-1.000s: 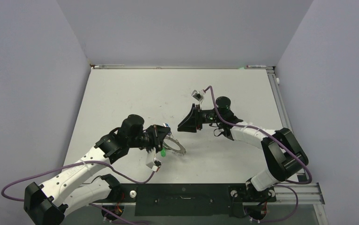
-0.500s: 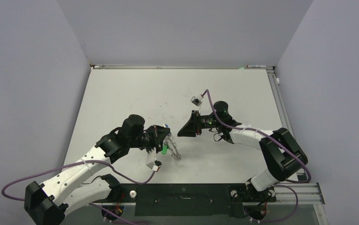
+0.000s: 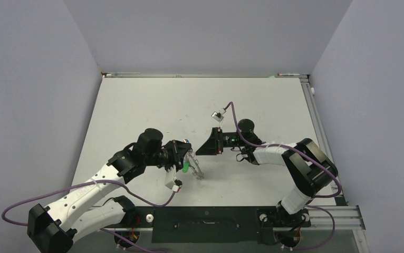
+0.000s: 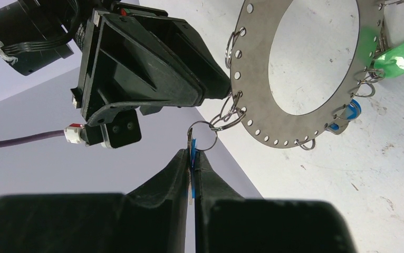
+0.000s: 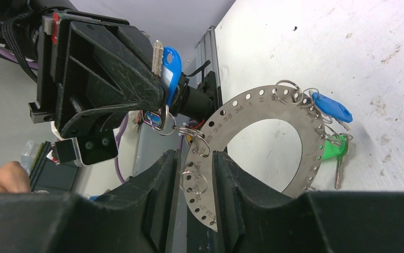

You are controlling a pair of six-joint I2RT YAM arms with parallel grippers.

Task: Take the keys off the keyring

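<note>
Inside tight-shut left gripper (image 4: 192,156): blue plastic key (image 5: 171,63), mostly hidden. At flat metal keyring (image 5: 242,108) rim: right gripper (image 5: 194,155), grip unclear.

This is a robotics lab test cell. A scuffed white worktop (image 3: 147,100) is boxed in by plain lilac-grey partition walls (image 3: 26,105) at its far, left and right edges. A silver aluminium framing rail (image 3: 316,118) lines the right edge. Purple cables (image 4: 20,140) run from the arms, and a black mounting plate (image 3: 205,224) sits at the near edge.

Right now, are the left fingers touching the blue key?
Touching. The left wrist view shows the blue key pinched edge-on between both left fingers, with no gap.
</note>
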